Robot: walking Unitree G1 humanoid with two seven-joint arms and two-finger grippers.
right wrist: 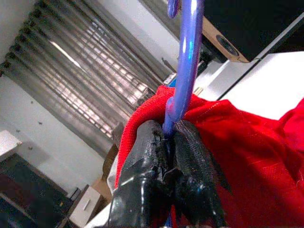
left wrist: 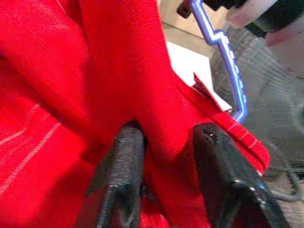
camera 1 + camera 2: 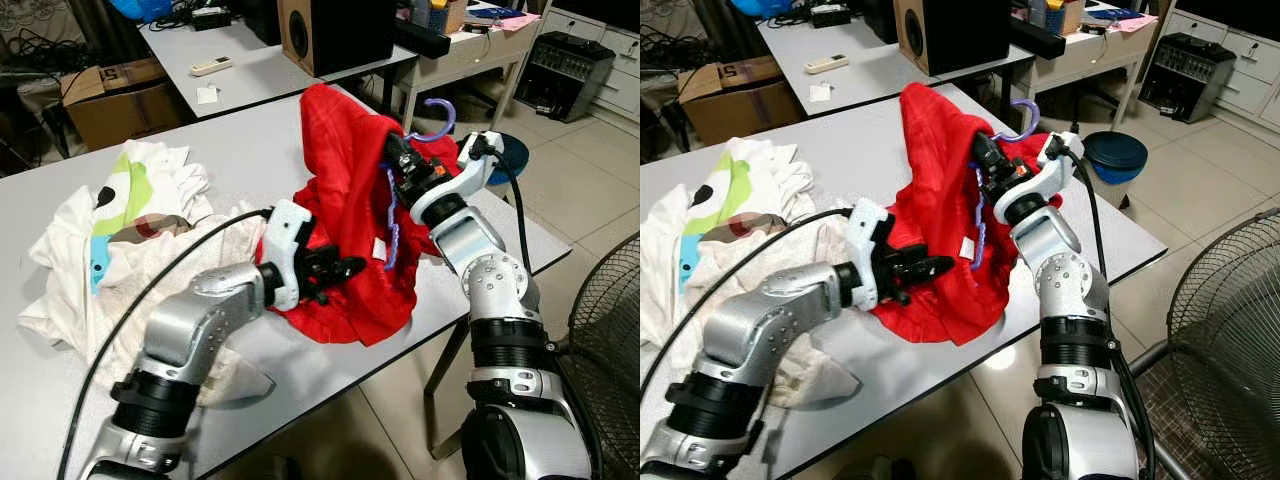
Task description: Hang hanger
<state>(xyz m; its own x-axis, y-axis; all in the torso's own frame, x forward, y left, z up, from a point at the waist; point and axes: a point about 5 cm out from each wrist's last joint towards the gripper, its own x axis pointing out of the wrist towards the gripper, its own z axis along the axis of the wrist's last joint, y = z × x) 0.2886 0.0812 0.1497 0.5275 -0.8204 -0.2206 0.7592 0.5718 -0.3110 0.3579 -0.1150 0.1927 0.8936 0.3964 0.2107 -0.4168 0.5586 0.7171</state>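
A red garment (image 3: pixel 345 200) lies heaped on the grey table (image 3: pixel 250 140), with a purple hanger (image 3: pixel 393 240) partly inside it. The hanger's hook (image 3: pixel 440 120) sticks out above the cloth at the far right. My right gripper (image 3: pixel 398 160) is shut on the hanger's neck just below the hook, holding it upright; in the right wrist view the fingers (image 1: pixel 142 156) pinch the purple stem (image 1: pixel 185 71). My left gripper (image 3: pixel 345 268) is at the garment's lower left edge, and its fingers (image 2: pixel 121 161) are open around a fold of red cloth (image 2: pixel 161 118).
A pile of white clothes (image 3: pixel 120 220) covers the table's left part. The table's near edge runs just below the garment. A floor fan (image 3: pixel 610 330) stands at the right. Behind are a second table with a remote (image 3: pixel 212 66), a cardboard box (image 3: pixel 115 95) and a blue basin (image 3: pixel 515 155).
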